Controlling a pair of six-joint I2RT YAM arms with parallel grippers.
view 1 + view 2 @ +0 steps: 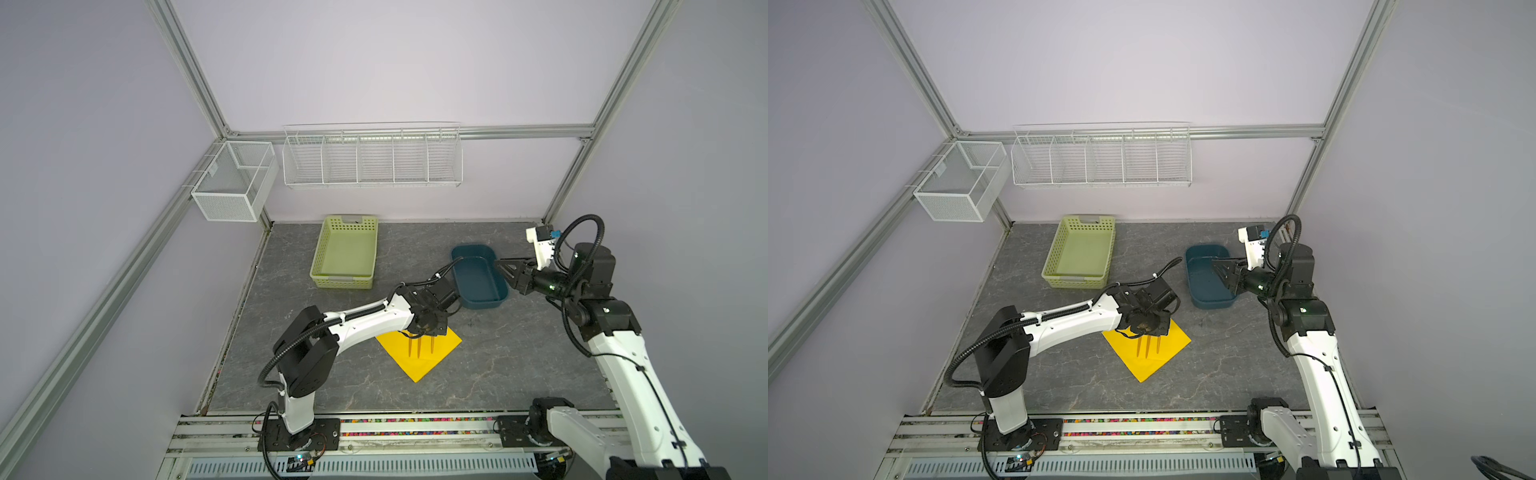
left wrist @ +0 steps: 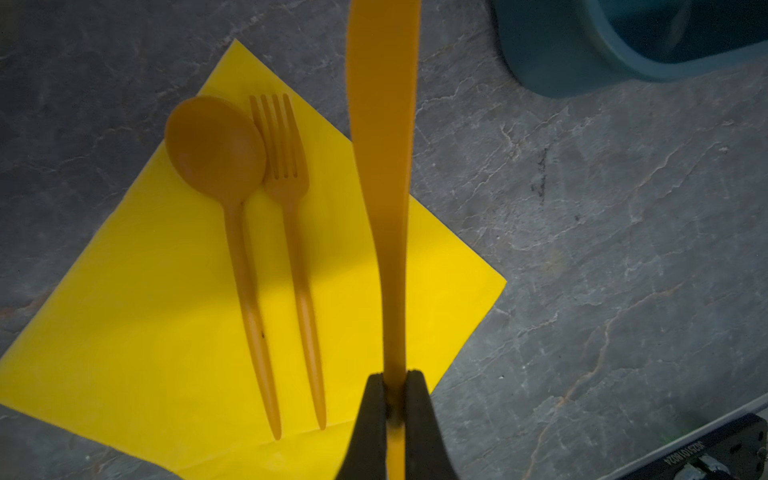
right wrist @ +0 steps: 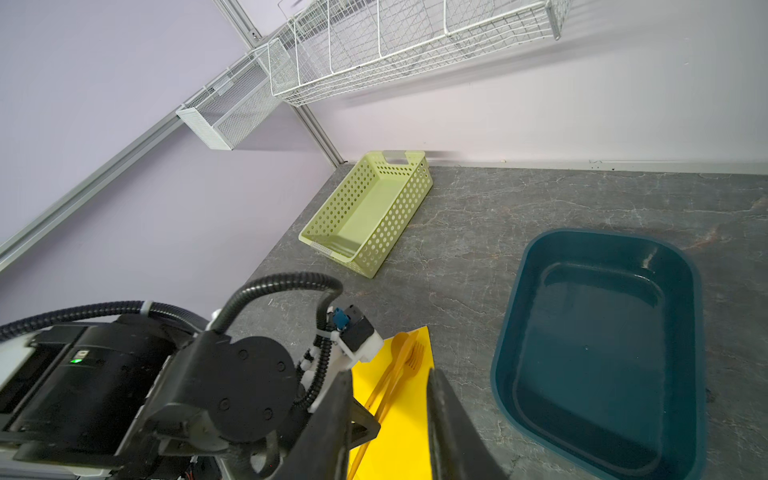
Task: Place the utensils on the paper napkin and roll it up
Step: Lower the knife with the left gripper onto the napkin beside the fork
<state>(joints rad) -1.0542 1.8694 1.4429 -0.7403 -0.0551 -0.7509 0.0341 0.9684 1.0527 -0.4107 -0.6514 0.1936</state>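
Now your left gripper [image 2: 392,399] clamps the knife [image 2: 382,166] just right of the spoon [image 2: 216,145] and fork [image 2: 284,166] on the paper napkin [image 2: 124,332]; your right gripper [image 3: 390,376] gapes, empty.

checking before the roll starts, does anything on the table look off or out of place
Nothing looks spilled or damaged. The spoon and fork lie side by side on the paper napkin, bowl touching the fork's head. The knife is not down yet; the left gripper holds it over the napkin.

Left arm [image 1: 365,322] and right arm [image 1: 627,374]: white shells, black joint housings, black corrugated conduit [image 3: 282,277], white cable ties [image 1: 341,319]. Left gripper [image 2: 395,376], right gripper [image 3: 390,374]: black.
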